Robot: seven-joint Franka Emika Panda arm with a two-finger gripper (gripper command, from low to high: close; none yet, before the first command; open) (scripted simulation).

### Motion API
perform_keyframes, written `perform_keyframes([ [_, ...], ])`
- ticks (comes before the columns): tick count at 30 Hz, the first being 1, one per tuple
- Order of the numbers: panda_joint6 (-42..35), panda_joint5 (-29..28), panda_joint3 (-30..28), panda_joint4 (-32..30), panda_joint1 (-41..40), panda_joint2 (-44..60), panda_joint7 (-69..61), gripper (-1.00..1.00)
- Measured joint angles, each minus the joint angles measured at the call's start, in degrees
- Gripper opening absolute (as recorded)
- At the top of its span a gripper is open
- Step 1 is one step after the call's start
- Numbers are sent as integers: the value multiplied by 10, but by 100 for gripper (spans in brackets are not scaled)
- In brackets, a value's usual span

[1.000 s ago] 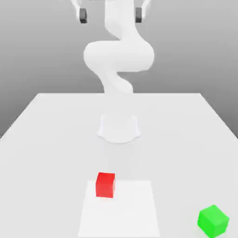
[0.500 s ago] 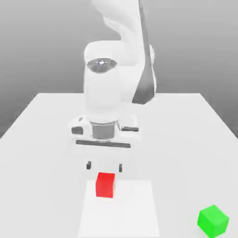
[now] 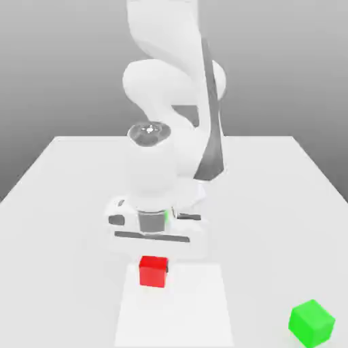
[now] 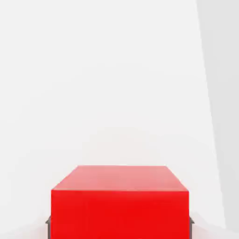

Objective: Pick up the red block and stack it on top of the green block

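Observation:
The red block (image 3: 153, 270) sits on the white table (image 3: 68, 190), near the front and a little toward the exterior view's left. My gripper (image 3: 153, 264) has come down over it, and the white hand sits just above the block's top. In the hand view the red block (image 4: 119, 205) looms close, with a dark finger edge (image 4: 48, 222) pressed against each side of it. My gripper (image 4: 119, 222) is shut on the block, which still rests on the table. The green block (image 3: 312, 323) stands apart at the front of the exterior view's right.
A slightly lighter square patch (image 3: 183, 312) marks the table under and in front of the red block. The arm's white links rise behind the hand at the table's middle. Bare table lies between the two blocks.
The hand dropped from just above the red block down onto it. The fingers, open half a second ago, have closed on the block's sides. Neither block has moved.

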Motion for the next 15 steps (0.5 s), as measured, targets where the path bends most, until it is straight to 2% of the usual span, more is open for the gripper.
perform_keyframes([
  [3,-53,-7,4,-9,-7,-61,5,-100],
  [5,-79,-11,15,15,19,-64,-13,-100],
  [15,-183,-36,100,217,139,35,-153,-100],
])
